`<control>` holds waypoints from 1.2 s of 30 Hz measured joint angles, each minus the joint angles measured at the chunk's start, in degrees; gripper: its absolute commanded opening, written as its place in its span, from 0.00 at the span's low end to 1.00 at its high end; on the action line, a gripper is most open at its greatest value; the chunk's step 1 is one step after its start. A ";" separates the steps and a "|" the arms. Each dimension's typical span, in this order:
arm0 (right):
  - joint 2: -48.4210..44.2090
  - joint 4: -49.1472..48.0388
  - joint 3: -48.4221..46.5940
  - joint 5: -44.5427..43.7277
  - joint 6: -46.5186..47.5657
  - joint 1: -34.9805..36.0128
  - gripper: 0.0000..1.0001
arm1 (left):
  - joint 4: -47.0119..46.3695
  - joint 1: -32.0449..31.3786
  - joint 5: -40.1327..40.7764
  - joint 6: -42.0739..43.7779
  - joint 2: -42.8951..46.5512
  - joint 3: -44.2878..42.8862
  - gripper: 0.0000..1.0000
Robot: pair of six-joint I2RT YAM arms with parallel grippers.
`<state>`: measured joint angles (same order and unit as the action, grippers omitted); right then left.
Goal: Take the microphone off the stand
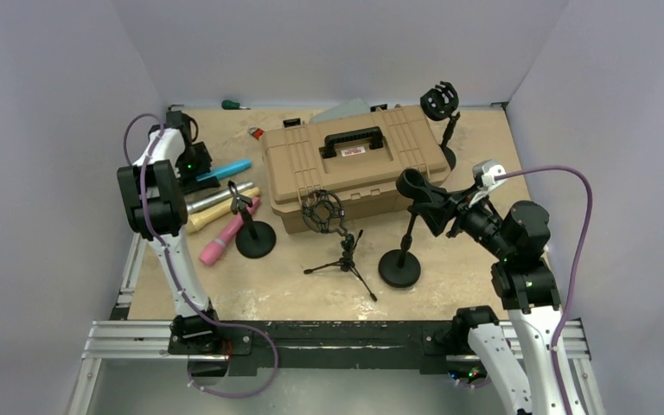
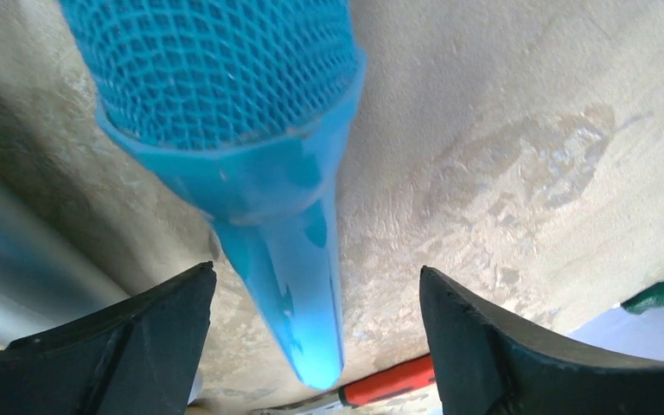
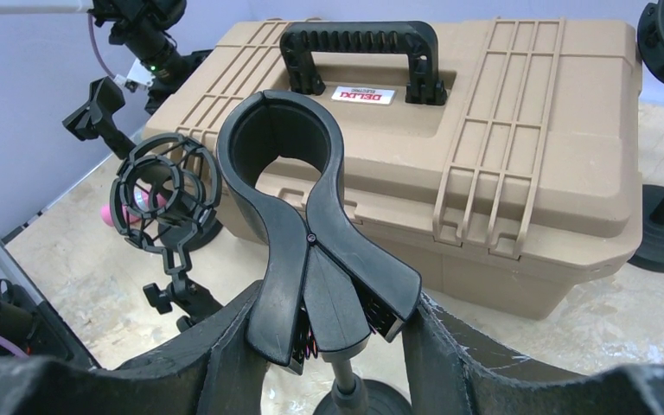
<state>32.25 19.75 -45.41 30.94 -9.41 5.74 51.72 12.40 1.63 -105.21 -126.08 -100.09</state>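
Note:
A blue microphone (image 1: 225, 169) (image 2: 251, 130) lies on the table at the far left, its handle end toward the toolbox. My left gripper (image 1: 192, 164) (image 2: 316, 277) stands open over its handle, with a gap between each finger and the handle. The black stand (image 1: 399, 268) rises in front of the toolbox, and its clip (image 1: 415, 186) (image 3: 298, 225) holds nothing. My right gripper (image 1: 450, 212) (image 3: 337, 303) is shut on the clip's two levers, squeezing them from both sides.
A tan toolbox (image 1: 354, 164) sits mid-table. Silver, wooden and pink microphones (image 1: 225, 238) lie at the left beside a small round-base stand (image 1: 255, 240). A tripod with shock mount (image 1: 333, 225) stands in front, and another shock-mount stand (image 1: 441, 104) at the back right.

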 measured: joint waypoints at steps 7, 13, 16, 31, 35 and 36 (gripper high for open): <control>0.00 0.00 0.00 -0.02 0.00 0.00 0.00 | -0.92 0.33 -1.05 3.23 9.35 2.25 0.86; 0.02 -0.02 0.00 0.00 -0.07 0.00 0.00 | -4.76 0.37 0.33 11.67 31.08 8.41 0.88; 0.13 -0.07 0.00 0.04 -0.11 0.00 0.00 | -8.79 0.33 0.79 17.92 43.25 12.52 0.88; -0.11 0.37 -0.07 2.34 -0.02 0.00 0.67 | -31.45 -36.11 -32.30 52.52 55.43 17.73 0.92; -0.57 1.97 -1.70 3.17 -1.14 0.00 0.79 | -31.50 -47.34 -35.85 59.12 52.52 14.95 0.92; -0.85 2.34 -2.32 3.32 -1.33 0.02 0.81 | -31.47 -48.98 -36.26 60.17 51.56 14.01 0.92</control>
<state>31.40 22.09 -47.72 34.26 -10.74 5.76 20.25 -36.58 -34.63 -45.04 -74.52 -86.08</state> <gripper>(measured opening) 0.753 0.920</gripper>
